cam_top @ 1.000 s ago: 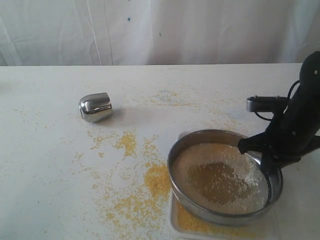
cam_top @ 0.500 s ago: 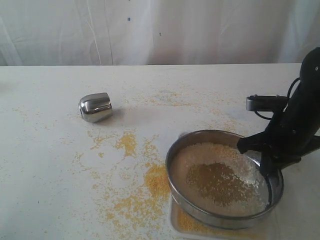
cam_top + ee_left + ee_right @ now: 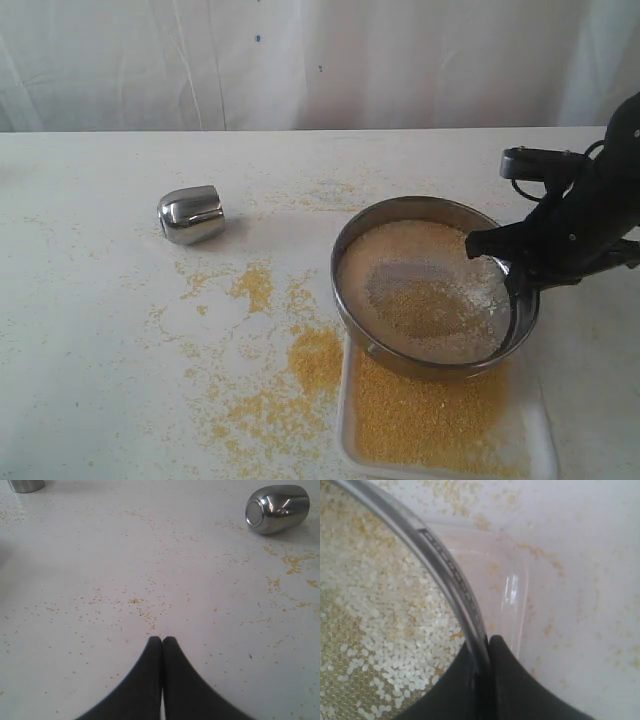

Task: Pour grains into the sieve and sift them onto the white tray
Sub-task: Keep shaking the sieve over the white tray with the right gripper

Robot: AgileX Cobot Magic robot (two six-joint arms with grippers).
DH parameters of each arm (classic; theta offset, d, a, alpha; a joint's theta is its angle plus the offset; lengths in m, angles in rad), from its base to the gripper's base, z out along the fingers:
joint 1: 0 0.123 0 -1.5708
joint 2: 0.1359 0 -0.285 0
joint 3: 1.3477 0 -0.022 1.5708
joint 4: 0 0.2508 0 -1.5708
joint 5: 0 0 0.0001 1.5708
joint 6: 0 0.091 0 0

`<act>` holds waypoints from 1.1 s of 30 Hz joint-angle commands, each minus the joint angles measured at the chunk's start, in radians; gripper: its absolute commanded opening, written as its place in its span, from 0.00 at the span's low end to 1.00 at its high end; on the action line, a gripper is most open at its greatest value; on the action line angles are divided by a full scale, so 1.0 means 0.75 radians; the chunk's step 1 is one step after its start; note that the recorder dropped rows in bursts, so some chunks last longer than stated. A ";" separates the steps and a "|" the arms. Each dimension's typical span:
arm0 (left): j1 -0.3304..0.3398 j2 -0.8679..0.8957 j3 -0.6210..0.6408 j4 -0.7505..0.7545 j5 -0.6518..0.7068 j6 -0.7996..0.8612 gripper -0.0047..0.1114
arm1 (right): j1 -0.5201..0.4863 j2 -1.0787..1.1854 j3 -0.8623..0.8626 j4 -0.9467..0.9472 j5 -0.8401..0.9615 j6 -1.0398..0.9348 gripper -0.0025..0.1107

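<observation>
The sieve (image 3: 420, 365), with pale grains (image 3: 425, 295) on its mesh, hangs over the white tray's (image 3: 345, 425) far end and reaches partly past it. The right gripper (image 3: 487, 645) pinches the sieve's right-hand rim. The left gripper (image 3: 162, 641), closed on nothing, is well apart.

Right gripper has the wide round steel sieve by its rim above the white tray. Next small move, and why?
Probably a short sideways shake, held over the shallow white rectangular tray. The right gripper is shut on the wide round steel mesh sieve at its rim, and yellow-tan grains lie on the mesh among whitish bits, so fines seem left to drop.
</observation>
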 commanded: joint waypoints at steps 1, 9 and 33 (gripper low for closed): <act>0.002 -0.006 0.004 -0.010 -0.001 0.003 0.04 | -0.003 -0.021 -0.001 0.054 0.064 -0.026 0.02; 0.002 -0.006 0.004 -0.010 -0.001 0.003 0.04 | -0.003 -0.017 -0.003 0.021 0.251 0.033 0.02; 0.002 -0.006 0.004 -0.010 -0.001 0.003 0.04 | -0.003 -0.035 -0.020 -0.092 0.155 0.185 0.02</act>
